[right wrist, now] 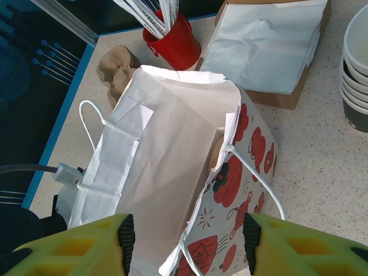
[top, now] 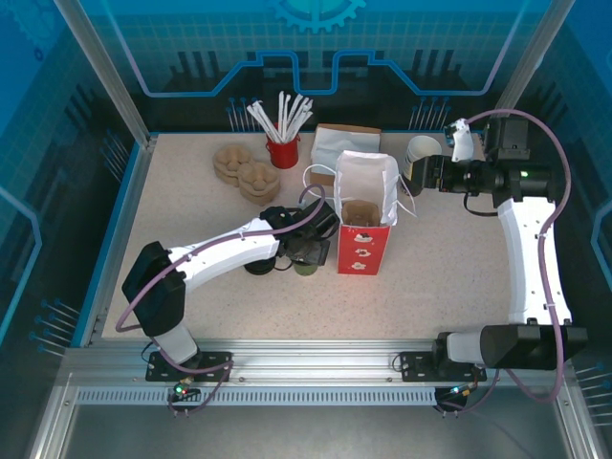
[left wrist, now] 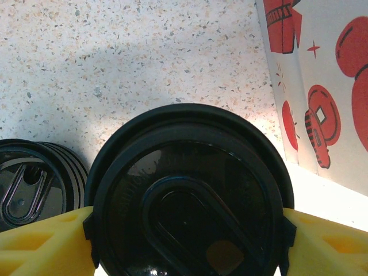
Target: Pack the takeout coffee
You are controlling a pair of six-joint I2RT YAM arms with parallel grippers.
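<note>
While the takeout coffee [left wrist: 190,195], a small dark green paper cup with a round black plastic lid, stands just left of the white paper bag with red prints [top: 365,239], the left pincer [left wrist: 190,230] grips its lid from both sides. The right pincer [right wrist: 185,236] hangs to the right of the bag with jaws apart, holding nothing. I judge the packing only begun: the cup is grasped, but lifting it and lowering it into the open bag remain.
</note>
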